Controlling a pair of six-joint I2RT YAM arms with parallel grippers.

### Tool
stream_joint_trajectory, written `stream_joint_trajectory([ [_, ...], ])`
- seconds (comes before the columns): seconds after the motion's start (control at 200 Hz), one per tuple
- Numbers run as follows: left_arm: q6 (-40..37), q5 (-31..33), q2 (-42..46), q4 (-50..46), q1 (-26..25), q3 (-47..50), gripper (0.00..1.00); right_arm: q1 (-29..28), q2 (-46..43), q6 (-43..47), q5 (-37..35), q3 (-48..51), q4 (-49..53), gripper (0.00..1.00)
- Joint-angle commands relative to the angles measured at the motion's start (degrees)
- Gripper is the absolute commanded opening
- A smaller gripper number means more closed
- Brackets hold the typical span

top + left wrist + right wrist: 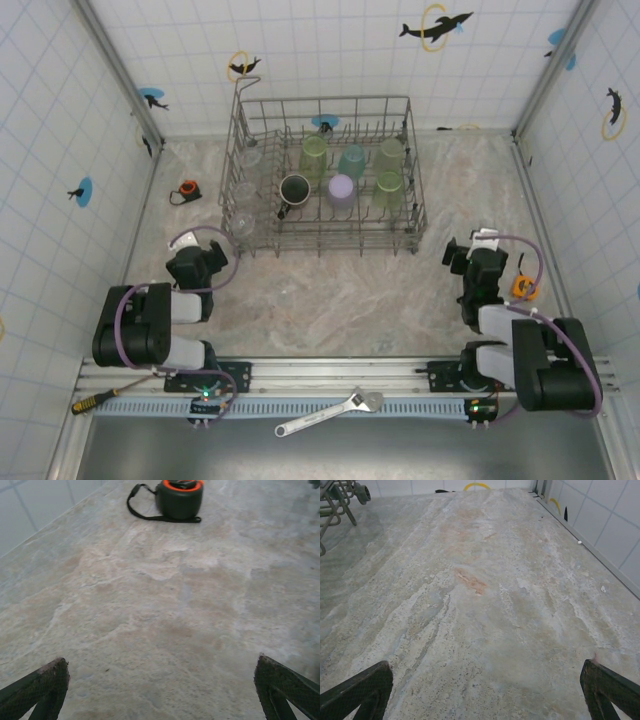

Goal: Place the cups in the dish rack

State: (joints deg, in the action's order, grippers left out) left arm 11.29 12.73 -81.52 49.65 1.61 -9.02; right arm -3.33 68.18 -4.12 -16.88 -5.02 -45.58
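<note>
Cups (pixel 341 190), small plastic tumblers in translucent green, teal, lavender, black and clear, all stand between the tines of the large grey wire dish rack (pixel 412 160) at the back of the marbled beige tabletop (pixel 330 290) in the top view. The left claw (pixel 205 255) and right claw (pixel 472 250) sit near their bases, close to the rack's front corners, both released and holding nothing. A small orange-and-black tape measure (pixel 187 188) lies left of the rack.

Left wrist view: the left claw (pixel 160 695) stands wide over bare tabletop, with the tape measure (pixel 180 500) ahead.

Right wrist view: the right claw (pixel 482 695) is spread and empty. A corner of the dish rack (pixel 332 502) sits at far left.

Judgement: loading appears complete. The next move calls only for a count check, with both arms parked.
</note>
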Motion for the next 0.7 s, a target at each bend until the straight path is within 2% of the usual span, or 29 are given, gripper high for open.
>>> stream_joint_trajectory([
  [0.0,-3.16,-4.73,-0.40,3.15,0.50,0.76,0.98,-0.09,1.45,-1.23,-2.18,2.69,-8.99,1.00],
  [0.21,-6.08,-8.91,-1.22,5.83,0.54,1.06,0.98,-0.24,4.81,-2.47,-2.83,5.22,-15.58,1.00],
  [0.32,-7.00,-9.83,-4.11,14.72,0.67,3.86,0.98,-0.53,6.67,-2.27,-2.33,5.87,-17.58,1.00],
  [0.37,-7.04,-10.04,-3.41,12.32,0.68,3.55,0.98,-0.70,7.05,-2.09,-2.40,6.42,-18.54,1.00],
  [0.696,-7.43,-10.87,-3.56,14.70,0.77,4.64,0.98,-1.85,10.25,-2.47,-7.03,12.60,-32.91,1.00],
])
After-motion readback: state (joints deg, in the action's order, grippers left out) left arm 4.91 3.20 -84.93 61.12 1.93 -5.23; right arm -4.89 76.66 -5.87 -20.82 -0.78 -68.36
